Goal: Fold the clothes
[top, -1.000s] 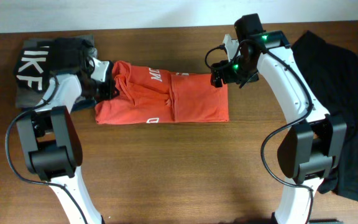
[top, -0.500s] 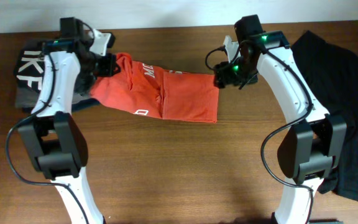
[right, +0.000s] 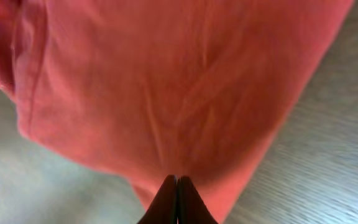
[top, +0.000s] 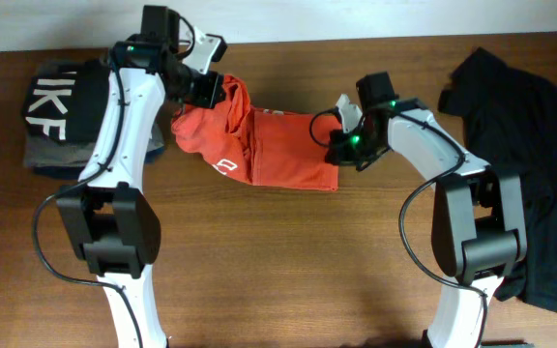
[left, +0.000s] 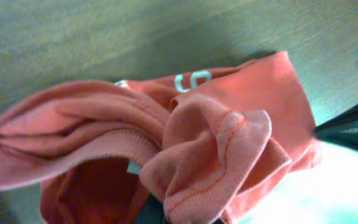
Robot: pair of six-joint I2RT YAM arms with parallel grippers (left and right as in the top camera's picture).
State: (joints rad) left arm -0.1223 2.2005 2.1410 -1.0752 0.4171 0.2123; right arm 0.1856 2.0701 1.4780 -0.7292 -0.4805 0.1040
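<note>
The clothes, an orange-red T-shirt (top: 283, 157), lie on the wooden table (top: 288, 261), flat on the right and bunched up on the left. My left gripper (top: 213, 92) is shut on the shirt's left end and holds it raised above the table. In the left wrist view the gathered cloth (left: 216, 143) hangs in folds with white print showing, and it hides the fingers. My right gripper (top: 339, 147) sits at the shirt's right edge. In the right wrist view its fingers (right: 177, 179) are shut together on the cloth (right: 166, 81).
A pile with a black top in white block letters (top: 61, 104) over grey cloth (top: 42, 155) lies at the back left. A large black garment (top: 525, 135) is spread along the right side.
My left gripper has lifted the shirt's left end and carried it to the right, bunching the cloth. My right gripper has dropped to the shirt's right edge and shut.
</note>
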